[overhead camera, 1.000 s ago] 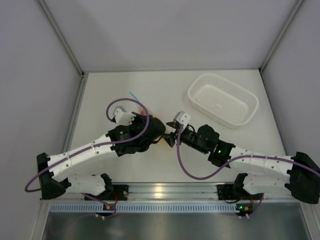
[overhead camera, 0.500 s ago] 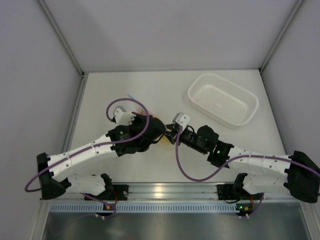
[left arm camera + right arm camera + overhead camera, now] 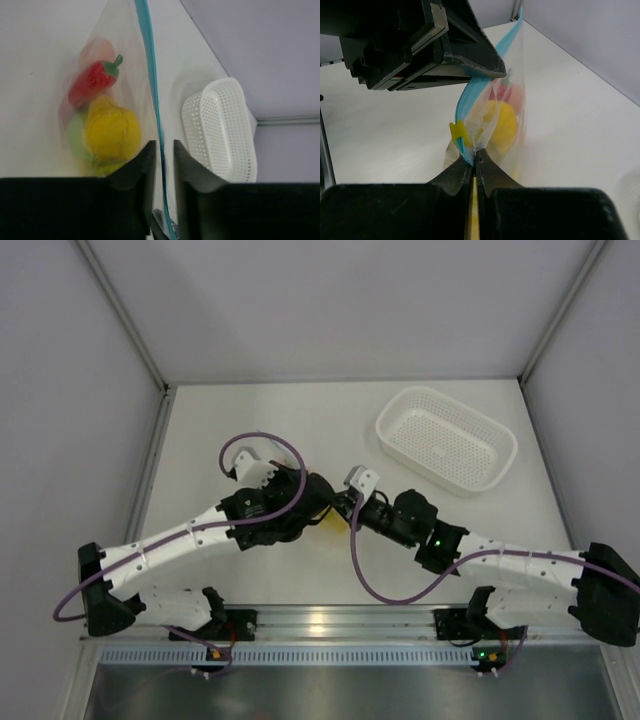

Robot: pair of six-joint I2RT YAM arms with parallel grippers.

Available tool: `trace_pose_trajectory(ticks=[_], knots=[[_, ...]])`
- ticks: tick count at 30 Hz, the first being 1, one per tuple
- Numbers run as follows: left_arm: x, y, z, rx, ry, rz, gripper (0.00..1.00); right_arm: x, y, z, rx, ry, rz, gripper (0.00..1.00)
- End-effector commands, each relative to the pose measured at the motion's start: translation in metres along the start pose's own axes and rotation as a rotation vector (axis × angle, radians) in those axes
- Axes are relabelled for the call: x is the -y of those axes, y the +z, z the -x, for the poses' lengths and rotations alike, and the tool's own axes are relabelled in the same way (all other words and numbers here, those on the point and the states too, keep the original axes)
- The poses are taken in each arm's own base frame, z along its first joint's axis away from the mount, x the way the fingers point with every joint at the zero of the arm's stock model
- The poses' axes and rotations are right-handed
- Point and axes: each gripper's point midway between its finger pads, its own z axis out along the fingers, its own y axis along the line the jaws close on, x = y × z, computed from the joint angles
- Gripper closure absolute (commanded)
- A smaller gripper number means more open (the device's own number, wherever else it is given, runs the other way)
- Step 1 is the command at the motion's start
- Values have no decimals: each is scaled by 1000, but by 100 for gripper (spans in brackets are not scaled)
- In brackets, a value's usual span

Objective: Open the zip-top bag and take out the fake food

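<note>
The zip-top bag (image 3: 107, 100) hangs between both grippers, its light blue zip strip (image 3: 151, 90) running up the middle of the left wrist view. Inside it lies the fake food: a red chili (image 3: 92, 82), a yellow round fruit (image 3: 111, 131), a green pear (image 3: 75, 137) and a pink piece (image 3: 100, 50). My left gripper (image 3: 164, 150) is open by a narrow gap, and the strip passes through that gap. My right gripper (image 3: 477, 155) is shut on the bag (image 3: 505, 120) at its edge, just under a small yellow tab (image 3: 457, 130). From above, the two grippers meet at the table's centre (image 3: 335, 506).
A white perforated basket (image 3: 446, 438) sits at the back right of the table, also seen beyond the left fingers as the basket (image 3: 220, 130). The left arm's black wrist body (image 3: 420, 45) hangs close over the bag in the right wrist view.
The right gripper has closed onto the bag's edge. The left gripper, shut before, has opened a little around the zip strip, and the left arm has shifted slightly right.
</note>
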Motion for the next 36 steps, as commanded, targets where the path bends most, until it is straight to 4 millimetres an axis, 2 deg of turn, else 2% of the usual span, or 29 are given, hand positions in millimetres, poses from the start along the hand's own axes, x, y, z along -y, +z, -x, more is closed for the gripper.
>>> trace_pose_trajectory(ticks=[1, 2, 4, 5, 7, 9, 10, 11, 15, 16, 19, 20, 22, 24, 26, 27, 29, 30, 33, 34, 36], knots=[[18, -4, 9, 24, 37, -35, 74, 1, -5, 39, 89, -11, -7, 100], [24, -5, 13, 29, 84, -42, 57, 4, -9, 43, 98, -10, -22, 100], [26, -2, 12, 39, 133, -39, 39, 7, -14, 39, 85, -8, -39, 100], [26, -2, 13, 39, 158, -37, 24, 11, -18, 43, 91, -7, -58, 100], [28, -1, 17, 47, 189, -39, 15, 14, -21, 41, 81, -5, -70, 100], [32, 1, 22, 58, 307, -59, 5, 19, -28, 41, 67, -10, -95, 100], [47, 0, 21, 49, 298, -110, 1, 25, -31, 38, 58, -11, -129, 100], [50, 4, 23, 45, 429, -132, 1, 28, -37, 39, 58, -13, -144, 100], [69, 22, 21, -72, 547, -250, 1, 35, -54, 37, 35, -28, -174, 100], [78, 25, 21, -85, 550, -308, 1, 35, -57, 37, 31, -32, -170, 100], [89, 32, 15, -174, 699, -496, 1, 38, -72, 43, 32, -43, -175, 100], [99, 28, 13, -199, 753, -602, 1, 39, -75, 44, 25, -53, -176, 100], [103, 18, 5, -225, 817, -723, 1, 40, -82, 42, -4, -65, -172, 100], [117, -2, 2, -203, 883, -923, 2, 40, -87, 41, -22, -65, -169, 100], [119, -6, 0, -123, 964, -1029, 1, 43, -91, 41, -37, -50, -189, 100], [121, -17, 1, -110, 981, -1091, 1, 46, -91, 43, -36, -45, -203, 100], [121, -27, 0, -86, 1047, -1181, 1, 44, -94, 35, -86, -42, -196, 100], [122, -46, -7, -117, 1069, -1298, 1, 44, -95, 38, -87, -38, -195, 100], [122, -76, -12, -125, 1133, -1490, 2, 42, -97, 38, -100, -25, -183, 100], [119, -94, -18, -161, 1142, -1603, 2, 42, -97, 42, -96, -23, -182, 100], [119, -103, -21, -171, 1161, -1669, 3, 43, -98, 43, -93, -19, -187, 100]])
